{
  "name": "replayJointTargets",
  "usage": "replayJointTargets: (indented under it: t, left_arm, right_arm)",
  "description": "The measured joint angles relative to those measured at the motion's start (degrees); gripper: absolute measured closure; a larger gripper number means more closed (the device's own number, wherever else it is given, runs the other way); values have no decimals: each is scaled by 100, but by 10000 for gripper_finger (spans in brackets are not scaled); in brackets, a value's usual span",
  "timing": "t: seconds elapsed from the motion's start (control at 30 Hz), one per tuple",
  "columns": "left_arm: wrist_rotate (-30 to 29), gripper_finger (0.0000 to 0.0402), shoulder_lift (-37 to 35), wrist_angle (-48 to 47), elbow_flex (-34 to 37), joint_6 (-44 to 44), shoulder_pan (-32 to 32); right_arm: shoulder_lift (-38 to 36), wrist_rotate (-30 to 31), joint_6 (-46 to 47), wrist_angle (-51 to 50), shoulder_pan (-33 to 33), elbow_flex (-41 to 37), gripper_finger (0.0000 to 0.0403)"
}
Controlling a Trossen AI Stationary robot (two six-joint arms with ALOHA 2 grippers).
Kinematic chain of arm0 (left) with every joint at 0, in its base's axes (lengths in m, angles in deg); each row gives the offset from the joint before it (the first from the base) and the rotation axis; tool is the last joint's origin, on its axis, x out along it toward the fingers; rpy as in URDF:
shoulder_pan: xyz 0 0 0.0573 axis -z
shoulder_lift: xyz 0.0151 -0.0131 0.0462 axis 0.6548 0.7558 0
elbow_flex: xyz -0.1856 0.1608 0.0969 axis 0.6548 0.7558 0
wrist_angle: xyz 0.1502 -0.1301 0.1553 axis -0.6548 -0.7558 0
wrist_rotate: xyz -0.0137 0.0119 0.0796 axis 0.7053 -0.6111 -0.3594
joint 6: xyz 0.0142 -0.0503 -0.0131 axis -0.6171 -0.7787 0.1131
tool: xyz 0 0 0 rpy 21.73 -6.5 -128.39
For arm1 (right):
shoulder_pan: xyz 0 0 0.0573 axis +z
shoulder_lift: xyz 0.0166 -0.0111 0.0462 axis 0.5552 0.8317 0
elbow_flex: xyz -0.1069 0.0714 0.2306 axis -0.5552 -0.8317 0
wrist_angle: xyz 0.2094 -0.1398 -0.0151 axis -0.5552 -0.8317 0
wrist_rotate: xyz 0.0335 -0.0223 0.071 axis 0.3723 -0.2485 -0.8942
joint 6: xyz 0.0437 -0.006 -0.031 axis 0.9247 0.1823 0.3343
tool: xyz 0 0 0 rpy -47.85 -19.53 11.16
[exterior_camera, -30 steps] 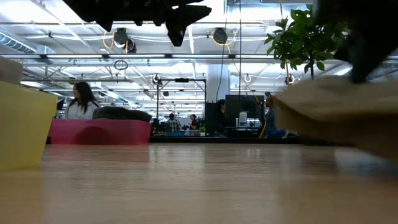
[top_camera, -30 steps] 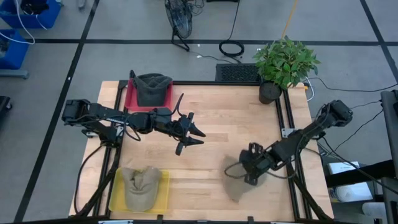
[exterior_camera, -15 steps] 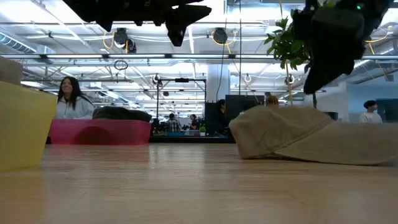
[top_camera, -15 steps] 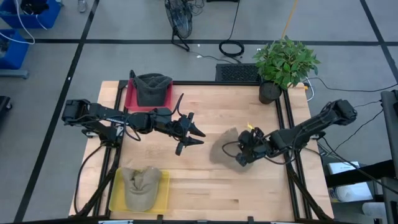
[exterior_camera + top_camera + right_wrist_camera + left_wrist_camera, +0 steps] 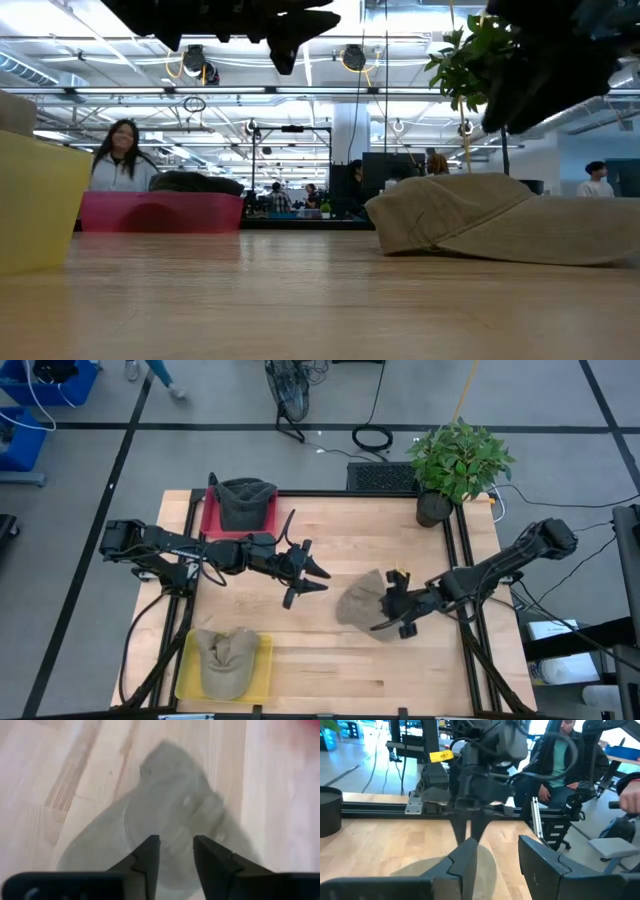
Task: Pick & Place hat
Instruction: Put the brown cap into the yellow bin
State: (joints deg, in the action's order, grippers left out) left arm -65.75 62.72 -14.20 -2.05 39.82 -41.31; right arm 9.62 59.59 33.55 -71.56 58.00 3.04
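Note:
A tan hat [image 5: 362, 605] lies on the wooden table right of the middle, its brim and lower rim flat on the wood [image 5: 500, 218]. My right gripper [image 5: 396, 607] stands open just above the hat's right side and clear of it [image 5: 540, 75]. In the right wrist view the hat [image 5: 170, 810] shows beyond the spread fingers of my right gripper [image 5: 175, 855]. My left gripper [image 5: 307, 575] hangs open over the table's middle, left of the hat, with nothing between the fingers of my left gripper [image 5: 497, 865].
A red tray [image 5: 212, 518] at the far left holds a dark grey hat [image 5: 246, 503]. A yellow tray [image 5: 262, 665] at the near left holds another tan hat [image 5: 225, 658]. A potted plant [image 5: 455, 460] stands at the far right corner. People sit in the room beyond.
My right gripper has carried the tan hat from the near right part of the table toward the far edge and a little left. It has set the hat down, opened and let go. The hat now lies flat on the wood.

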Motion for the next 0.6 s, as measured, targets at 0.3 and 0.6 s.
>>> replayJointTargets:
  t: [0.3,0.6]
  left_arm:
    - [-231,254,0,-48,0,87,13]
    - [-233,254,0,-39,-1,78,22]
  right_arm:
    - [240,-940,-836,1008,-325,-447,243]
    - [271,-1177,-1064,972,-766,-510,276]
